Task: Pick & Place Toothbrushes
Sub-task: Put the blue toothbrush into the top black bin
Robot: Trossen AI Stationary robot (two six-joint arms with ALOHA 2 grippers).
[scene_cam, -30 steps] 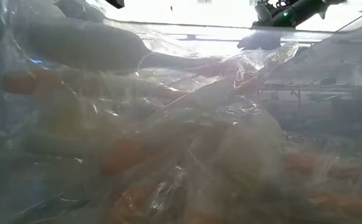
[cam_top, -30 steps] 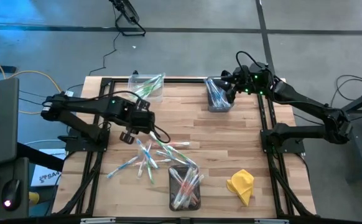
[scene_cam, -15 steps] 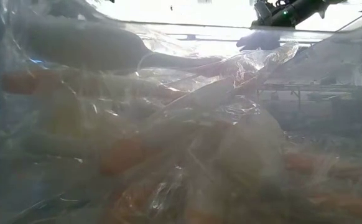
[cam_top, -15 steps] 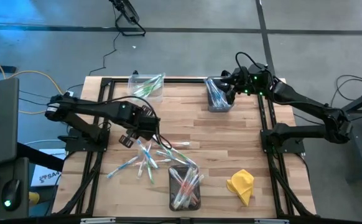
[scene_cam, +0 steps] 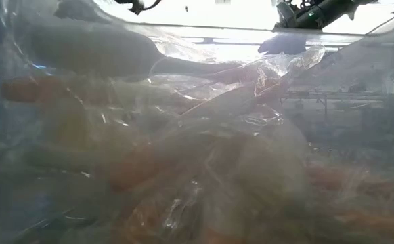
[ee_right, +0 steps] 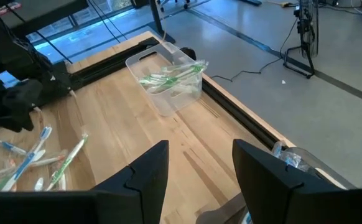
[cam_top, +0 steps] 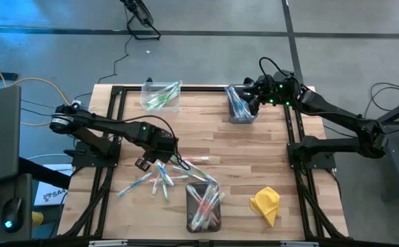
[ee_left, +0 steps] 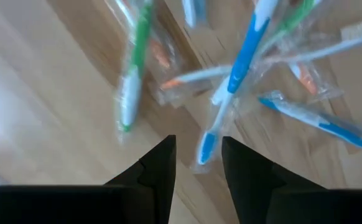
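- Surroundings: the wooden surface (cam_top: 254,147) carries three plastic bins and one yellow cloth (cam_top: 266,204). The cloth lies near my right-hand front corner, well apart from both of my hands.
- Bin count, three: a green-stock bin (cam_top: 161,96) at the far left, a blue-stock bin (cam_top: 240,104) at the far right, and a front bin (cam_top: 203,206) at the near centre that holds pink-red stock.
- Obstruction: in the low view, crinkled clear wrapping (scene_cam: 183,149) fills nearly the whole field, so that view gives almost nothing of the surface.
- Loose toothbrushes (cam_top: 160,175): a scattered pile lies on the surface left of centre, just beside the front bin. They overlap one another, so I cannot give an exact count. Blue and green handles show, each piece in a clear wrapper.
- My left hand (cam_top: 157,152) hangs above the far edge of the loose pile. In the left wrist view my left hand's fingers (ee_left: 159,171) stand a narrow gap apart, with nothing between them. A blue toothbrush (ee_left: 234,93) lies just beyond the fingertips.
- My right hand (cam_top: 249,96) sits over the blue-stock bin. In the right wrist view my right hand's fingers (ee_right: 147,174) stand moderately apart and hold nothing.
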